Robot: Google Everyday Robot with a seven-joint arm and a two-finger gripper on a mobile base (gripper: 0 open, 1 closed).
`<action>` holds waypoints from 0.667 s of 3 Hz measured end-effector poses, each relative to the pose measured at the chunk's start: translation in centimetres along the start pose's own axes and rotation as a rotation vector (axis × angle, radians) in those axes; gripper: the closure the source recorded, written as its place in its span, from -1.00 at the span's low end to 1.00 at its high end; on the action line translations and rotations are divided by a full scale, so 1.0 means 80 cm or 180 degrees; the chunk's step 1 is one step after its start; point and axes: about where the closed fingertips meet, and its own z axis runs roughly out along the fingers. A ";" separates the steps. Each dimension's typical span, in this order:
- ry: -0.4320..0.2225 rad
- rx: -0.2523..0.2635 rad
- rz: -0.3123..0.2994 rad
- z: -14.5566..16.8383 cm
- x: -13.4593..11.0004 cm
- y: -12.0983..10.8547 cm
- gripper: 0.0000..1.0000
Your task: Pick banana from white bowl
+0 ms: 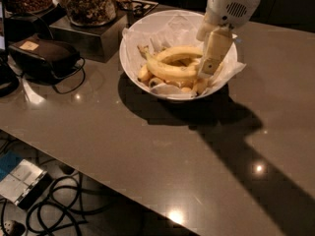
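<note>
1. Table (147, 146): a dark, glossy top fills most of the camera view. It carries all the items below except those on the floor.
2. Arm: a white housing enters from the upper right edge and hangs over the right side of the bowl.
3. Bowl (127, 63): a deep white bowl lined with crumpled paper, standing on the table at upper centre. Its shadow falls toward the front.
4. Jars: two glass jars of brown snacks stand at upper left. The larger jar (91, 1) rests on a metal box (86, 36) just left of the bowl.
5. Pouch (42, 55): a black pouch with a cord lies on the table left of the box.
6. Banana (170, 72): the longest fruit lies in the bowl, curving across it with its stem pointing to the upper left. A shorter banana (179, 53) arches just behind it, and stubby bananas (145, 75) lie beneath.
7. Gripper (206, 70): pale and angled down inside the bowl, with its tip at the right end of the banana. Contact cannot be confirmed, and whether it is open or closed cannot be told.
8. Floor: cables (64, 200) lie at lower left.
</note>
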 end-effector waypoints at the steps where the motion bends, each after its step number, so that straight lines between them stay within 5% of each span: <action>1: -0.0005 -0.0075 0.0012 0.015 -0.006 -0.006 -0.48; 2: 0.0026 -0.0158 0.0031 0.031 -0.007 -0.010 -0.38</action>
